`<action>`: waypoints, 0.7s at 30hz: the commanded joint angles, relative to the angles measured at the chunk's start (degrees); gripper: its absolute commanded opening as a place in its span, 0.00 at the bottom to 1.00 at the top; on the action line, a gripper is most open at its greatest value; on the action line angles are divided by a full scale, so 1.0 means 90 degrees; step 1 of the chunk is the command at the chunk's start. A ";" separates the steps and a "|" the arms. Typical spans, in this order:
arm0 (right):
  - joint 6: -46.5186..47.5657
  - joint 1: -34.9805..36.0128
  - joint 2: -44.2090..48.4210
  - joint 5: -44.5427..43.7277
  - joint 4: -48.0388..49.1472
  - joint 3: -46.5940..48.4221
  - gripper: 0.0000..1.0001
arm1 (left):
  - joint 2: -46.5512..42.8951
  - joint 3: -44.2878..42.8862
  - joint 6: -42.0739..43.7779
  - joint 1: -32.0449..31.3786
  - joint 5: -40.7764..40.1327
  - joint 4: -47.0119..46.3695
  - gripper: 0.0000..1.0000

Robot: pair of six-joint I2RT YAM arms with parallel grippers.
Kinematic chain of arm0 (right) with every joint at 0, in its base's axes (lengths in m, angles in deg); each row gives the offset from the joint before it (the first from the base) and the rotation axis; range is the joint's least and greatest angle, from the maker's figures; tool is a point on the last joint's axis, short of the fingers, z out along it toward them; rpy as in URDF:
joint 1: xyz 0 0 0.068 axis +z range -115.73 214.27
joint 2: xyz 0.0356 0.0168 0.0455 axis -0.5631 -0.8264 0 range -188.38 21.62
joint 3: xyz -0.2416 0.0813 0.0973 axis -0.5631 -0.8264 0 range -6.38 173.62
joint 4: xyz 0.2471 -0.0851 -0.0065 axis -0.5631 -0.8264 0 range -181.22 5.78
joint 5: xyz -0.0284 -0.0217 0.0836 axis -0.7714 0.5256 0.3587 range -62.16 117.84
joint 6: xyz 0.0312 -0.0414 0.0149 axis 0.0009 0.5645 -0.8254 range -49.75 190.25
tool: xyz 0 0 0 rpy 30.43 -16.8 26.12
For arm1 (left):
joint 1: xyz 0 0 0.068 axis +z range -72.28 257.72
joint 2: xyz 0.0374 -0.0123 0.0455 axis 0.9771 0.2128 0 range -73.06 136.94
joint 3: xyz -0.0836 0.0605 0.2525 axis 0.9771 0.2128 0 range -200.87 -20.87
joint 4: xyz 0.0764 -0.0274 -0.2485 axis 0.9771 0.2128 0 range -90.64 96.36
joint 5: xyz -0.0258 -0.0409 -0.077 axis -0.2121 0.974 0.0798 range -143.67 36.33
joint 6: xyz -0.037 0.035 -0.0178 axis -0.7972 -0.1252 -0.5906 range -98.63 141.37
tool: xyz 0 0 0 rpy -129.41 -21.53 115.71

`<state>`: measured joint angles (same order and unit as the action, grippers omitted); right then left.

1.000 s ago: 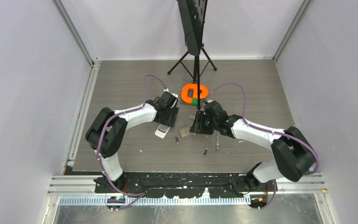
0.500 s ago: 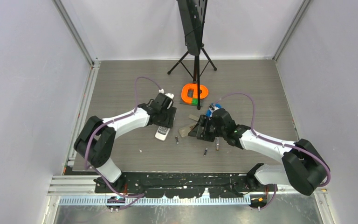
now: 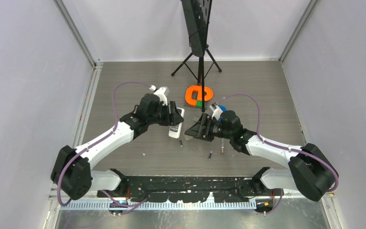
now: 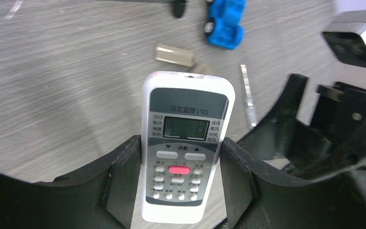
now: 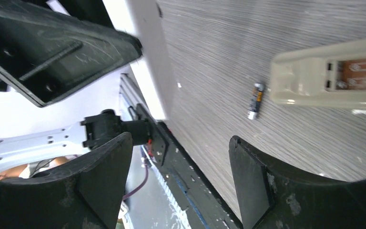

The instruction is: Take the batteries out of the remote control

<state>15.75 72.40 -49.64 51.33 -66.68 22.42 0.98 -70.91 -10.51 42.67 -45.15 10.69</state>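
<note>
My left gripper (image 4: 178, 162) is shut on the white remote control (image 4: 186, 129), button side facing its camera and back hidden. In the top view the remote (image 3: 176, 129) hangs from the left gripper (image 3: 173, 117) above the table's middle. My right gripper (image 3: 194, 130) is open and empty just right of it; its fingers (image 5: 248, 181) stand wide apart. One small dark battery (image 3: 180, 142) lies below the remote and shows in the right wrist view (image 5: 256, 100). Another battery (image 3: 210, 154) lies nearer the front.
A thin metal-tipped stick (image 3: 222, 146) lies right of the batteries. A beige plastic piece (image 5: 329, 78) lies by the first battery, another beige piece (image 4: 173, 55) farther back. A blue toy car (image 4: 225, 21), an orange ring (image 3: 199, 94) and a tripod stand (image 3: 200, 52) are behind.
The left gripper has taken the remote off the table and carried it right, towards the right gripper. The right gripper has tilted and turned towards the remote.
</note>
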 commanded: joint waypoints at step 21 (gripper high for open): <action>-0.1059 0.0011 -0.0019 0.1042 0.3227 -0.0444 0.79 | -0.0368 0.0946 -0.2200 0.0042 0.2858 -0.3949 0.15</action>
<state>8.17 72.40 -49.20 58.91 -44.70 18.63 -1.29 -60.45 -29.39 42.86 -23.38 -19.32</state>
